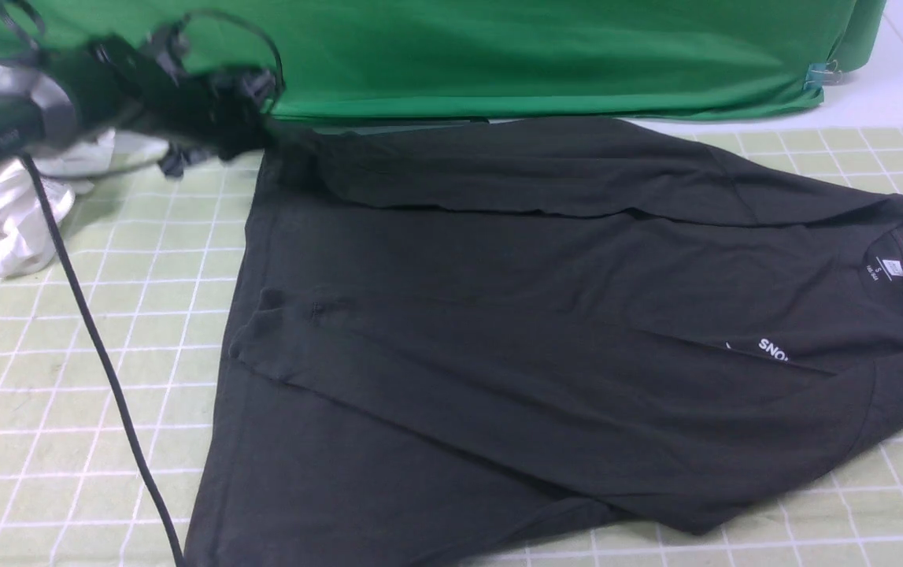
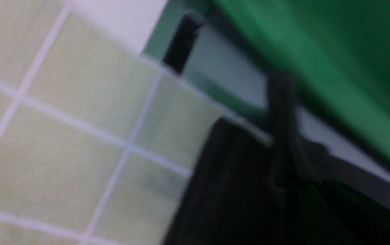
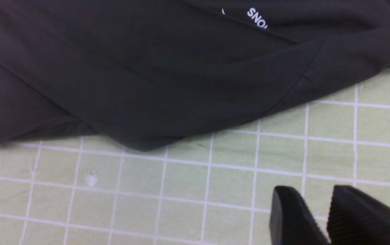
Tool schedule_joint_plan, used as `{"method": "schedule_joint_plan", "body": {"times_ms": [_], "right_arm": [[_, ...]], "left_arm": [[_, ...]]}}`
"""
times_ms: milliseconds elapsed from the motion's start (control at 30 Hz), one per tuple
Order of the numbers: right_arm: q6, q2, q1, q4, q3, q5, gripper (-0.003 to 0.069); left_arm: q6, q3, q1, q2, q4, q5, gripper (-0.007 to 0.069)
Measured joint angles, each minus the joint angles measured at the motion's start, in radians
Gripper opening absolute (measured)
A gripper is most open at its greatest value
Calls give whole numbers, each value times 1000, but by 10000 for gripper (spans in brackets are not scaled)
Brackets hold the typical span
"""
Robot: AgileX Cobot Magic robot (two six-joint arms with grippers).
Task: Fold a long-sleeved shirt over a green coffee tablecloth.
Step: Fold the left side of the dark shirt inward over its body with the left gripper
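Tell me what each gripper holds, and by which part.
Only the shirt, it seems. Left gripper holds a hem corner of the long-sleeved shirt; right gripper is empty.

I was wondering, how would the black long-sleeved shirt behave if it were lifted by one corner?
Probably floppy: the long-sleeved shirt lies in soft folds and creases, so it would likely drape and sag. It looks thin and light, and may drag across the green coffee tablecloth rather than lift whole.

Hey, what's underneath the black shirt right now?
The checked tablecloth shows beside the shirt and runs beneath it. Whatever else might lie under the shirt is covered and cannot be seen.
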Motion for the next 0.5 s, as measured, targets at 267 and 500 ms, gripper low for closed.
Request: {"method": "schedule_joint_plan", "body": {"times_ms": [267, 500], "right_arm": [[0, 0, 0, 0, 0, 3, 192], [-1, 0, 0, 0, 0, 3, 196]], "left_arm": [[-54, -47, 0, -198, -19, 175, 22], [-168, -8, -1, -408, 15, 430, 22]]}}
